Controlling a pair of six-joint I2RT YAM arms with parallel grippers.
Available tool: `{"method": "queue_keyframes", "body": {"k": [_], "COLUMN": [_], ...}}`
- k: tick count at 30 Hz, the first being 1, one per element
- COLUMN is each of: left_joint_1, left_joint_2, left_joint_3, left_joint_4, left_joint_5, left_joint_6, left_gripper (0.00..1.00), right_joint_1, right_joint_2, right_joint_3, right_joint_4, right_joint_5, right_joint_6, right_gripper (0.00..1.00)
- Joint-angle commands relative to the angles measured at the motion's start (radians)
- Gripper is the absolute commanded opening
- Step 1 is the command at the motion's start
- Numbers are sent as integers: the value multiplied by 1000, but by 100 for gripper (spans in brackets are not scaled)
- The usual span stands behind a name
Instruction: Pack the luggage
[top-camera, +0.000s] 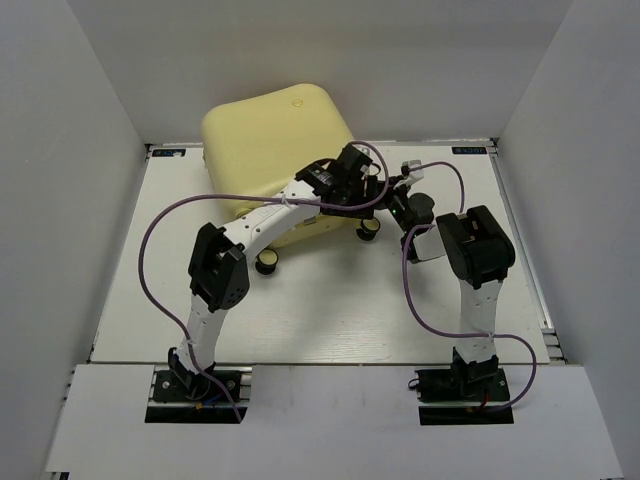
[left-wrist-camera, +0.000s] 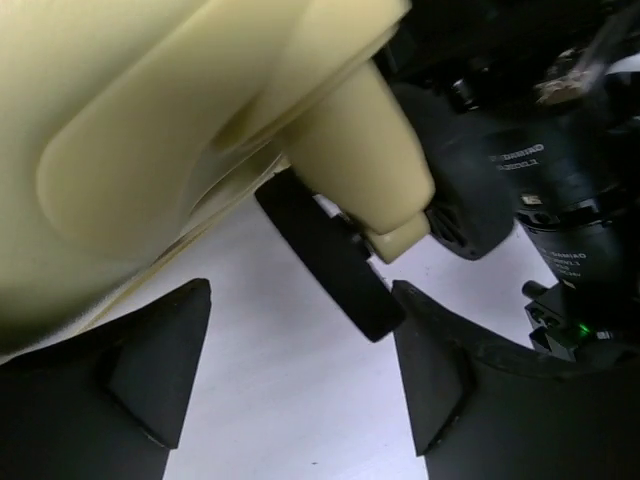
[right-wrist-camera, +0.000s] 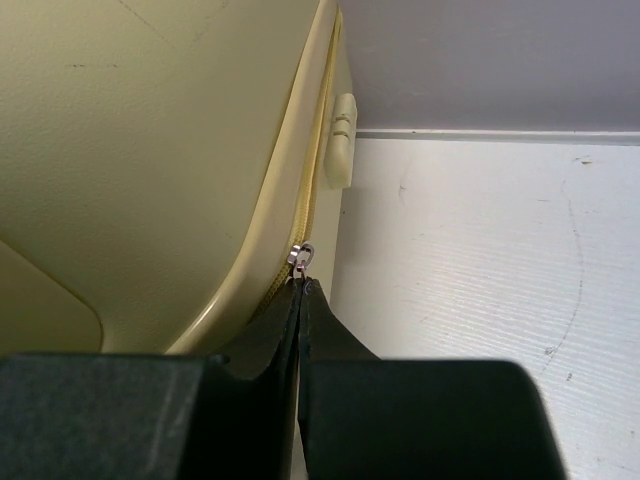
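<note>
The luggage (top-camera: 270, 140) is a pale yellow hard-shell suitcase lying closed at the back of the table. My right gripper (right-wrist-camera: 303, 290) is shut on the small metal zipper pull (right-wrist-camera: 301, 257) on the zipper rim along the case's side (right-wrist-camera: 150, 150). In the top view it (top-camera: 390, 205) sits at the case's front right corner. My left gripper (left-wrist-camera: 300, 380) is open and empty, hovering over the table just beside a black wheel (left-wrist-camera: 330, 255) under the case (left-wrist-camera: 150, 120). In the top view it (top-camera: 362, 195) is by the same corner.
Two wheels (top-camera: 268, 263) (top-camera: 367, 230) stick out at the case's near edge. A pale bumper foot (right-wrist-camera: 342, 140) sits on the case's side. The right arm's black motor (left-wrist-camera: 560, 200) is close to my left fingers. White walls enclose the table (top-camera: 330, 310).
</note>
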Motion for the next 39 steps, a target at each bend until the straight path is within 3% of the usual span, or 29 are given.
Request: {"method": "queue_keyframes", "body": {"k": [1, 10, 14, 15, 16, 17, 18, 21, 25, 30, 35, 39], "left_joint_1": [21, -20, -25, -25, -25, -30, -30, -46, -109, -114, -108, -106], "left_joint_2": [-89, -83, -82, -74, -70, -54, -47, -59, -219, -362, -496, -565], "left_joint_3": [-24, -23, 8, 15, 22, 31, 46, 37, -189, -362, -509, -601], "left_joint_4": [52, 115, 110, 112, 112, 101, 83, 29, 79, -22, -76, -177], "left_joint_5": [-92, -250, -298, -313, -310, -325, -338, -392, -549, -632, -631, -606], "left_joint_6": [-60, -132, -128, -125, -117, -116, -117, -131, -97, -172, -203, -254], "left_gripper": [81, 63, 50, 43, 22, 7, 0, 0, 0, 0, 0, 0], "right_joint_1": [5, 4, 4, 5, 5, 4, 4, 4, 2, 22, 50, 74], "right_joint_2": [-18, -26, -27, -35, -35, -37, -34, -46, -87, -190, -268, -218], "right_joint_3": [-25, -47, -50, -50, -53, -54, -58, -71, -108, -249, -347, -317], "right_joint_4": [200, 200, 195, 197, 191, 194, 195, 198, 200, 197, 198, 197], "right_joint_5": [-20, -30, -38, -38, -38, -33, -32, -17, -13, -56, -84, -49], "right_joint_6": [11, 11, 10, 5, 10, 10, 7, 10, 33, 21, 10, 11], "right_gripper": [0, 0, 0, 0, 0, 0, 0, 0, 0, 0, 0, 0]}}
